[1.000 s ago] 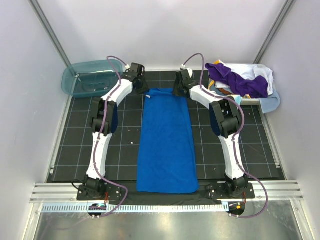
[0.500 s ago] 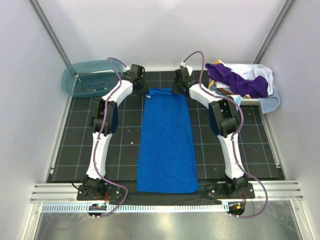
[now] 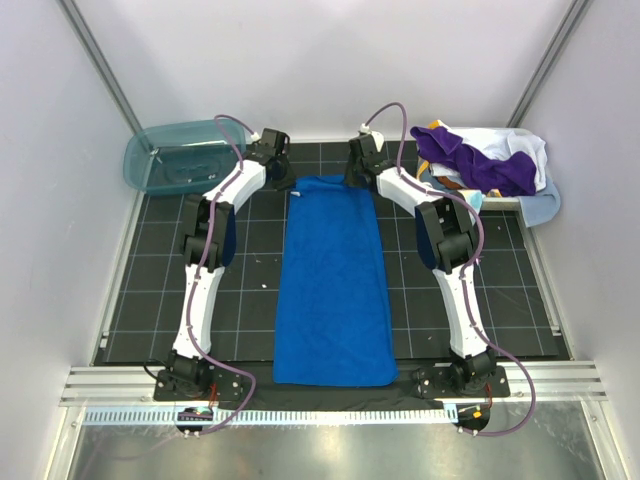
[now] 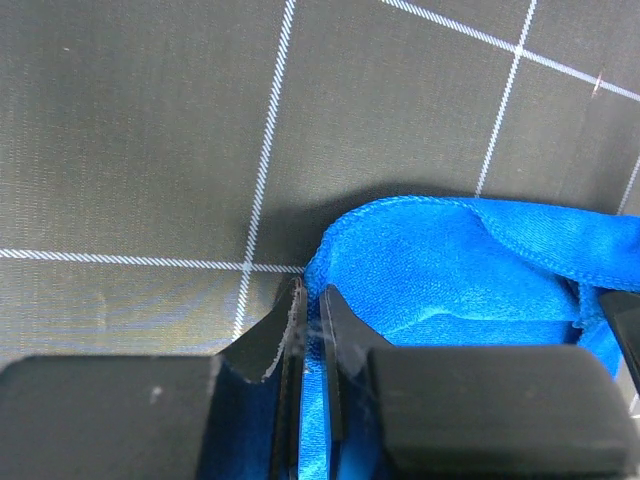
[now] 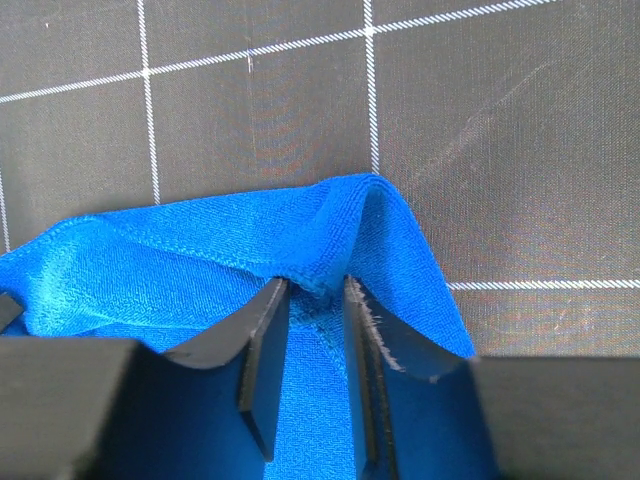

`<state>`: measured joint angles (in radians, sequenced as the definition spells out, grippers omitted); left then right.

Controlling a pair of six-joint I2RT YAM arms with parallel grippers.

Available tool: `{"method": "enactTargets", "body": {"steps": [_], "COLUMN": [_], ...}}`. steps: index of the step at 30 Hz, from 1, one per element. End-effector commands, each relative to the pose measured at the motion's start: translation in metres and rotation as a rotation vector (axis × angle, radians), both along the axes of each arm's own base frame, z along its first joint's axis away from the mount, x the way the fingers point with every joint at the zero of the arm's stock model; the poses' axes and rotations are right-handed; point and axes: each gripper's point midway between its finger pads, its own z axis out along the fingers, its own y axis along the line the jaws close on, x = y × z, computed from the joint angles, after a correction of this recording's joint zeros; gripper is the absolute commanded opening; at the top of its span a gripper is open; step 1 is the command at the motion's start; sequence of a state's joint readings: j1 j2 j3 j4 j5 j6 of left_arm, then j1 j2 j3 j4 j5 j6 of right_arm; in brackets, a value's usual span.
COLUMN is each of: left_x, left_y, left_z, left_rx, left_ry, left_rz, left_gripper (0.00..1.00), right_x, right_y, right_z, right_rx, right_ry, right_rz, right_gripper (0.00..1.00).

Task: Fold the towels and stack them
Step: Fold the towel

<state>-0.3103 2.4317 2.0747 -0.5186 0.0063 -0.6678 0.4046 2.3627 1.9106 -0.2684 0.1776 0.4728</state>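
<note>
A royal blue towel lies flat and lengthwise on the black grid mat between the two arms. My left gripper is at its far left corner. In the left wrist view the gripper is shut on the towel's hem, with a thin strip of cloth between the pads. My right gripper is at the far right corner. In the right wrist view it stands open, straddling a puckered fold of the towel. A deep purple towel, a white towel and a light blue towel lie heaped at the back right.
A teal translucent tub stands at the back left corner. The heap of towels at the back right sits in a white basket whose rim barely shows. White walls close in both sides, and a metal rail runs along the near edge.
The left gripper's jaws have closed onto the towel's far left corner. The right gripper has shifted slightly towards the far edge at its corner. The towel lies as before.
</note>
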Motion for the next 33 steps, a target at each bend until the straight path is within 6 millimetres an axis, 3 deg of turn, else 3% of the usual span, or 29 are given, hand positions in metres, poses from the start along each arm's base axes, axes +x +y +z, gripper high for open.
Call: {"method": "enactTargets", "body": {"steps": [1,7,11,16,26,33], "left_x": [0.015,0.029,0.040,0.055,0.087,0.099], "left_y": [0.001,0.007,0.009,0.012,0.011,0.009], "left_z": [0.039,0.058,0.070,0.088,0.109,0.118], "left_rx": [0.013,0.070,0.110,0.158,0.224,0.235], "left_ry": [-0.107,-0.175,-0.231,-0.320,-0.486,-0.551], "left_rz": [-0.006,-0.027,-0.049,-0.072,-0.108,-0.107], "left_gripper": [0.12,0.10,0.10,0.11,0.15,0.17], "right_x": [0.013,0.016,0.021,0.025,0.038,0.050], "right_y": [0.005,0.001,-0.006,-0.021,-0.060,-0.074], "right_z": [0.028,0.036,0.052,0.060,0.080,0.109], "right_rx": [0.009,-0.028,-0.081,-0.230,-0.566,-0.646], "right_ry": [-0.073,-0.084,-0.116,-0.128,-0.177,-0.241], "right_rz": [-0.007,0.003,0.007,0.057,0.118,0.085], "right_gripper": [0.34,0.22,0.16,0.10,0.02,0.01]}}
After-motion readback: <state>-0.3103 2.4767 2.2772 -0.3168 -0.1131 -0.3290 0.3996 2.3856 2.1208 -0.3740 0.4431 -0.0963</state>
